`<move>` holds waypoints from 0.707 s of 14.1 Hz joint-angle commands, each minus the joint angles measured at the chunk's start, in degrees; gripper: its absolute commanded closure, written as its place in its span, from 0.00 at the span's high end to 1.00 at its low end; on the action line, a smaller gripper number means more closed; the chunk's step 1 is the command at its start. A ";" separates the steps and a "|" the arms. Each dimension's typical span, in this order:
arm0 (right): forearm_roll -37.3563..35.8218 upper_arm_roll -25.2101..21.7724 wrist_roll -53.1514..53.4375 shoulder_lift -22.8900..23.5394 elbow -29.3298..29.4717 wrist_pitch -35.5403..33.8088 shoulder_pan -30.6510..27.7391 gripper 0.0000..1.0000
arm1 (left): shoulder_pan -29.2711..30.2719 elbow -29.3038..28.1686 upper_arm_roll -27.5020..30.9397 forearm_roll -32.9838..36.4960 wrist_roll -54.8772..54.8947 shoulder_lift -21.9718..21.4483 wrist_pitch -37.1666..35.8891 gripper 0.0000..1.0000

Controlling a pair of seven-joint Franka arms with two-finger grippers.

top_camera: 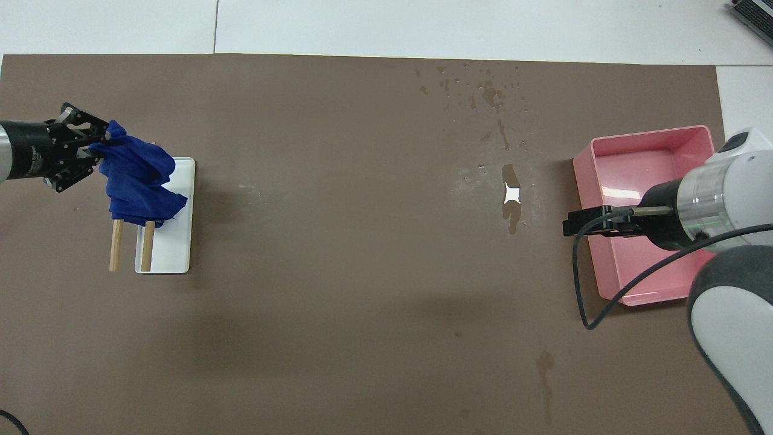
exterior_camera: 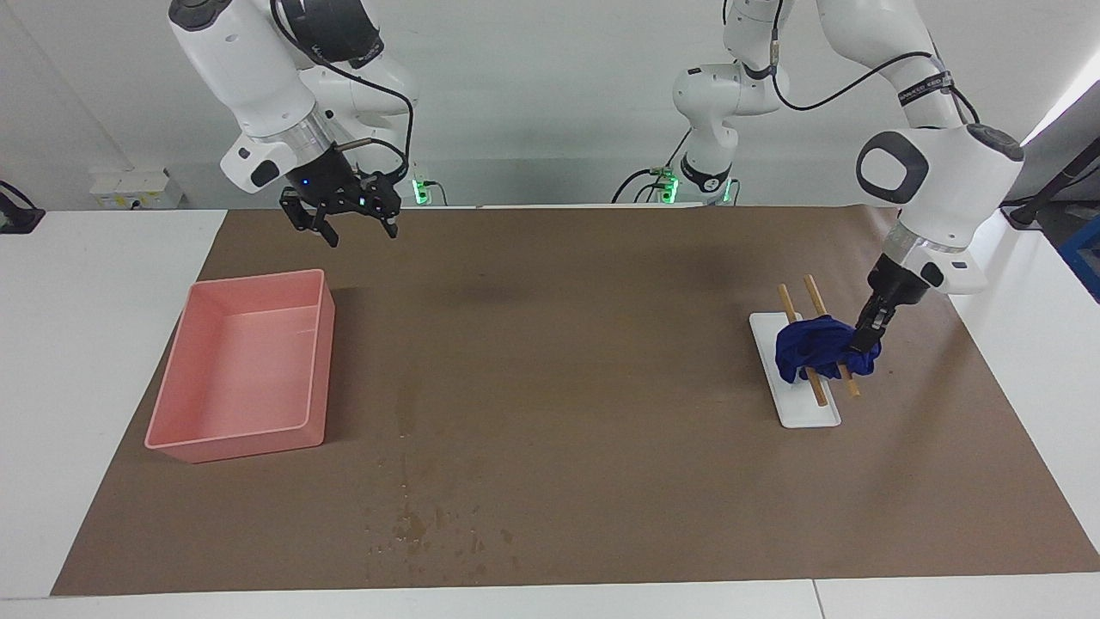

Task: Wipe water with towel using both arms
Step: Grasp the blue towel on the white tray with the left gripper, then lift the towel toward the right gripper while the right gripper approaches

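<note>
The blue towel hangs bunched over two wooden sticks that lie across a white plate at the left arm's end of the mat. My left gripper is shut on the towel's edge and lifts that side. Water shows as dark blotches and specks on the mat's part farthest from the robots, with a shiny puddle beside the pink tray. My right gripper hangs open in the air over the tray's rim nearest the mat's middle.
A pink tray stands at the right arm's end of the brown mat. A black cable loops down from the right wrist. White table borders the mat.
</note>
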 commanded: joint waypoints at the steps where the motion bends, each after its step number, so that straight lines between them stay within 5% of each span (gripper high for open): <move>1: -0.04 0.18 -0.24 -1.70 -2.23 1.39 -0.30 1.00 | -1.04 3.88 -1.83 -1.77 -16.50 -1.86 -2.00 0.00; 5: 1.71 0.35 13.61 -1.35 -2.93 3.23 1.62 1.00 | -1.39 7.23 -10.88 -2.12 -37.10 -1.95 -0.95 0.00; 10: 15.30 0.35 40.92 -0.39 -5.56 12.97 5.67 1.00 | -4.80 6.44 -17.75 -7.65 -50.30 -2.12 1.60 0.00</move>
